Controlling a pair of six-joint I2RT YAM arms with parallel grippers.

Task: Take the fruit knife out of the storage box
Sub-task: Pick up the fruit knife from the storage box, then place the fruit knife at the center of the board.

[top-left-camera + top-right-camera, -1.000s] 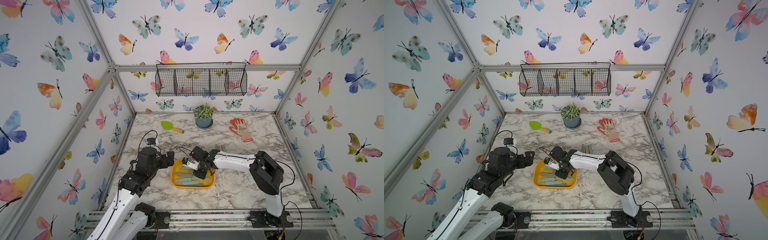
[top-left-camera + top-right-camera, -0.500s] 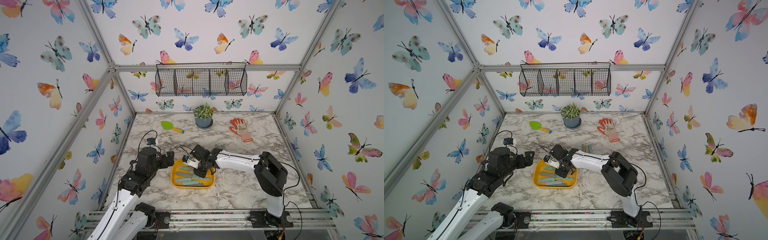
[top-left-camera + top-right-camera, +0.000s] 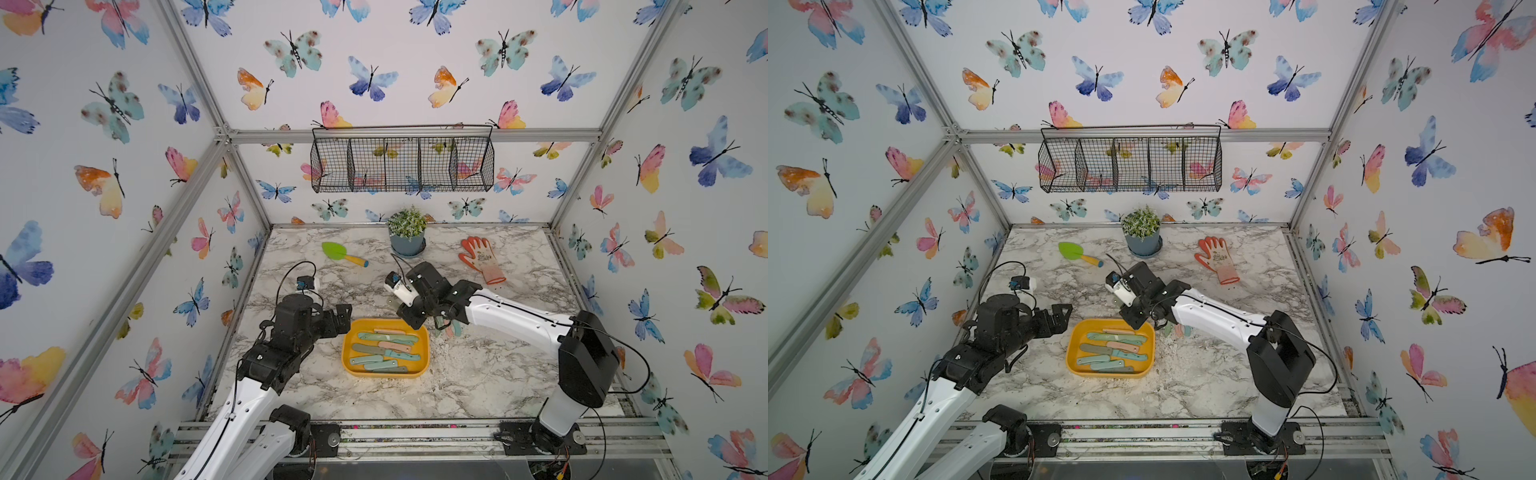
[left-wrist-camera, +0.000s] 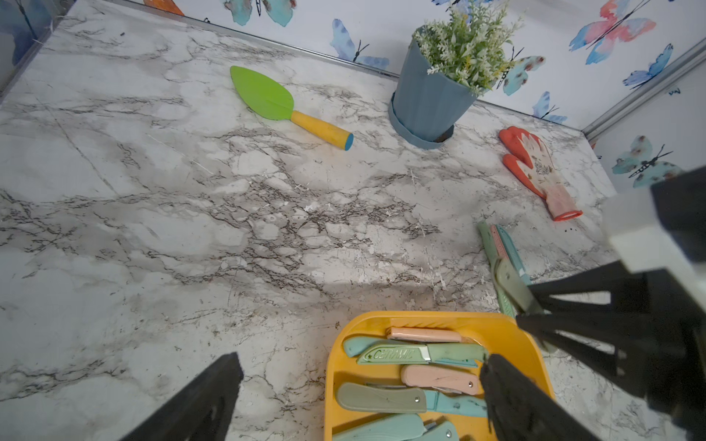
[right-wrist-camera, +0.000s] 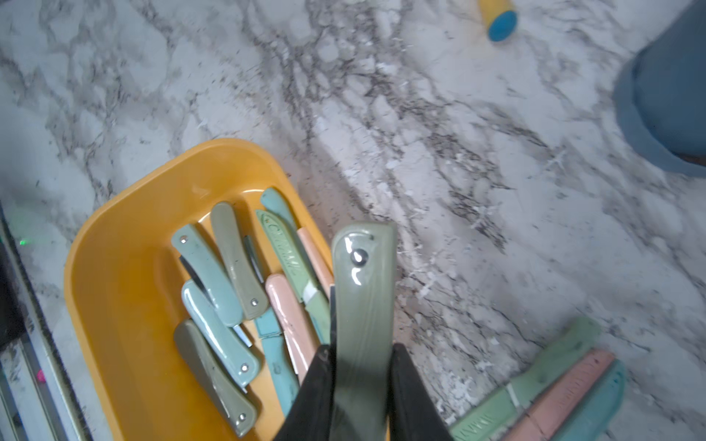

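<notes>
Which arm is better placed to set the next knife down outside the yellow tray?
Right. The right gripper is shut on a grey-green folding knife at the storage box edge, near three knives on the table. The left gripper is open and empty beside the box.

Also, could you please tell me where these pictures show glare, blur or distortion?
Right wrist view: the fruit knife in the right gripper shows white glare near its rivet, and the blue pot is blurred. Left wrist view: the table and green trowel are sharp, the right gripper at the edge softer. In both top views: even light, no glare, faint shadows on the table.
</notes>
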